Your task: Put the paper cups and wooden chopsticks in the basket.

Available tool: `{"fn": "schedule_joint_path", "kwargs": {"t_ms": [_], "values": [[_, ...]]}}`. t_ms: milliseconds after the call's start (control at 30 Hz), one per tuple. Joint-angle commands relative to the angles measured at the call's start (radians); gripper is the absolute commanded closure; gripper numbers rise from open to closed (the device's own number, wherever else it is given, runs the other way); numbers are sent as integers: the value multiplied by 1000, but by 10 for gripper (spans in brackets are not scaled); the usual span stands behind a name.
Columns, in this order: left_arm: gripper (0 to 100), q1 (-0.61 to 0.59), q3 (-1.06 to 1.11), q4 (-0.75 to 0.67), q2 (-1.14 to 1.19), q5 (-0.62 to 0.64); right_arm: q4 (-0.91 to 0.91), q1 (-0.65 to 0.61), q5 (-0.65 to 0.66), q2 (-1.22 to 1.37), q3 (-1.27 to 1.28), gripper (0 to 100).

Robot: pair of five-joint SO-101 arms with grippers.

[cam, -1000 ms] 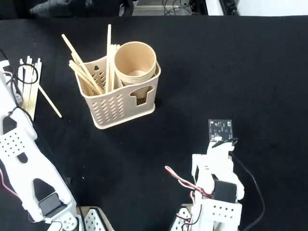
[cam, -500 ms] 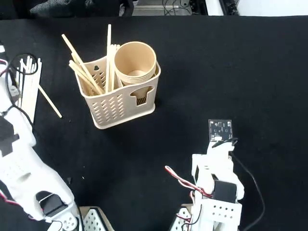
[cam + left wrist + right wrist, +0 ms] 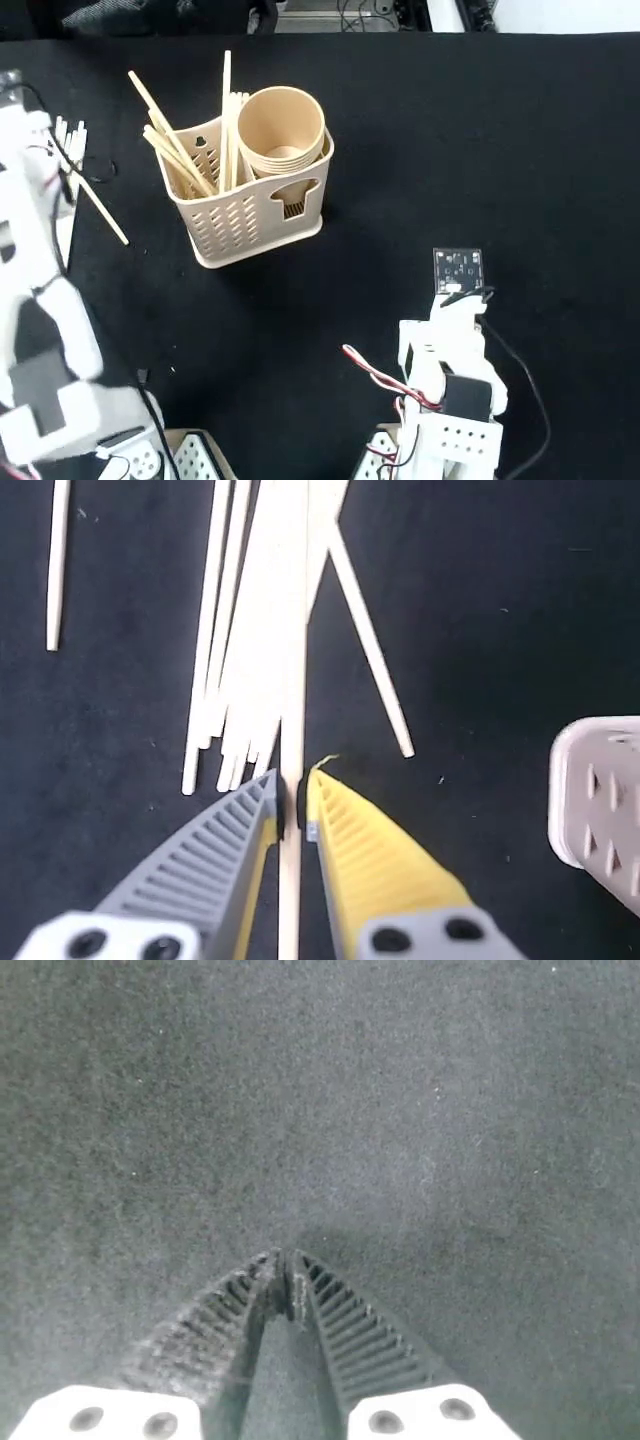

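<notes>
A beige perforated basket (image 3: pixel 255 210) stands left of the table's middle. It holds stacked paper cups (image 3: pixel 283 125) and several wooden chopsticks (image 3: pixel 185 140) leaning out. More loose chopsticks (image 3: pixel 262 630) lie fanned on the black cloth at the far left (image 3: pixel 72 140), one of them slanting off (image 3: pixel 103 210). My left gripper (image 3: pixel 293 802) hangs over this pile, shut on a single chopstick (image 3: pixel 291 880) that runs between its jaws. The left arm (image 3: pixel 30 260) covers part of the pile. My right gripper (image 3: pixel 287 1285) rests shut on nothing, just above bare cloth at the front (image 3: pixel 458 270).
The basket's corner (image 3: pixel 600 800) lies just beside the left gripper. One stray chopstick (image 3: pixel 58 560) lies apart from the pile. Open black cloth spreads between the basket and the right arm (image 3: pixel 450 370).
The left arm has swung farther back along the table's left edge, over the loose chopsticks, and now hides more of them. The right arm is unchanged.
</notes>
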Motion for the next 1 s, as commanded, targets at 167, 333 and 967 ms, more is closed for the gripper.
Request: {"fn": "schedule_joint_path", "kwargs": {"t_ms": [167, 333, 967], "values": [[971, 122, 308, -137, -459, 6, 3, -11, 0, -67, -8, 985], [972, 170, 446, -222, -669, 12, 3, -11, 0, -67, -8, 985], [972, 306, 1109, -822, -1642, 15, 3, -11, 0, -67, -8, 985]]}}
